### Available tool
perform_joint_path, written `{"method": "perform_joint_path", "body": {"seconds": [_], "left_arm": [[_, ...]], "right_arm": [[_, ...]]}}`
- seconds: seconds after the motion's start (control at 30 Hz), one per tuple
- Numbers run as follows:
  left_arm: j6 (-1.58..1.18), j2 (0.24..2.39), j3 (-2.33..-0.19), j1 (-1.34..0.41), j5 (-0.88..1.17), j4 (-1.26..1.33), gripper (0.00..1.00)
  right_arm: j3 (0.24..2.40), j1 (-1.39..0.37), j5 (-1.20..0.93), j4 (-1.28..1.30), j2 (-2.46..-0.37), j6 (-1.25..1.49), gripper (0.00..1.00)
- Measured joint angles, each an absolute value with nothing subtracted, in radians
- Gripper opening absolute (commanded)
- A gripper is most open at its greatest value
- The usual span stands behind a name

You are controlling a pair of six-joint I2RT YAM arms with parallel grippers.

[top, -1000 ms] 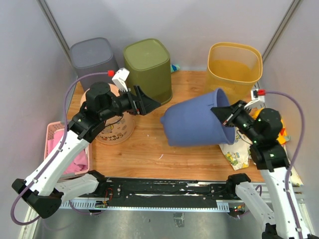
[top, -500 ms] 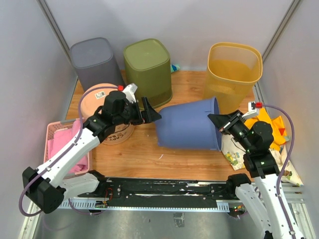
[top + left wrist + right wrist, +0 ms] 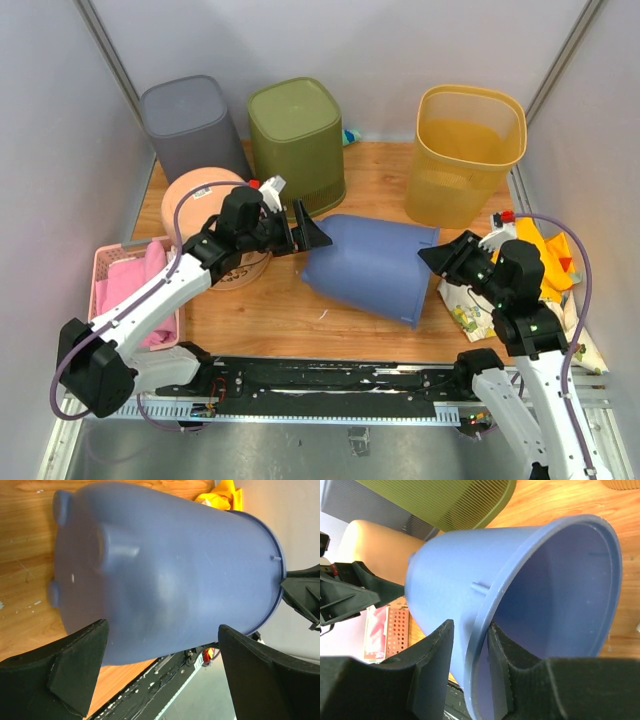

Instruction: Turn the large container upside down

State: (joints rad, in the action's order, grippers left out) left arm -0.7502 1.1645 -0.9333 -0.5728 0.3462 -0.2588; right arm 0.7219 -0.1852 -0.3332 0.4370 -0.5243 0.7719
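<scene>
The large blue container (image 3: pixel 370 265) lies on its side on the wooden table, base to the left, mouth to the right and tilted toward the near edge. My right gripper (image 3: pixel 432 258) is opening at its rim, one finger inside and one outside, as the right wrist view (image 3: pixel 471 625) shows. My left gripper (image 3: pixel 308 238) is open wide and empty, right at the container's base. In the left wrist view the container (image 3: pixel 165 565) fills the space just ahead of the spread left gripper (image 3: pixel 162 626).
A yellow bin (image 3: pixel 470 140), an olive bin (image 3: pixel 298 135) and a grey bin (image 3: pixel 190 120) stand along the back. A tan bucket (image 3: pixel 205 190) and a pink basket (image 3: pixel 110 290) are at the left. Cloths (image 3: pixel 545 250) lie at the right edge.
The right gripper has swung the container's mouth down and toward the near edge. The left gripper has moved right and down, staying open at the base.
</scene>
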Motion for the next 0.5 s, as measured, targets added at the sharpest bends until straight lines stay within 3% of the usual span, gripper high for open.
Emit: {"method": "perform_joint_path", "body": {"seconds": [0.17, 0.43, 0.5], "left_arm": [[-0.764, 1.169, -0.916, -0.573, 0.374, -0.226, 0.95], [-0.759, 1.223, -0.902, -0.569, 0.398, -0.164, 0.95], [-0.751, 1.234, -0.902, -0.563, 0.402, -0.159, 0.95]], "right_arm": [[0.763, -0.185, -0.316, 0.52, -0.532, 0.727, 0.39], [0.767, -0.185, -0.305, 0.585, -0.538, 0.704, 0.38], [0.77, -0.185, -0.302, 0.593, -0.537, 0.701, 0.43]]}}
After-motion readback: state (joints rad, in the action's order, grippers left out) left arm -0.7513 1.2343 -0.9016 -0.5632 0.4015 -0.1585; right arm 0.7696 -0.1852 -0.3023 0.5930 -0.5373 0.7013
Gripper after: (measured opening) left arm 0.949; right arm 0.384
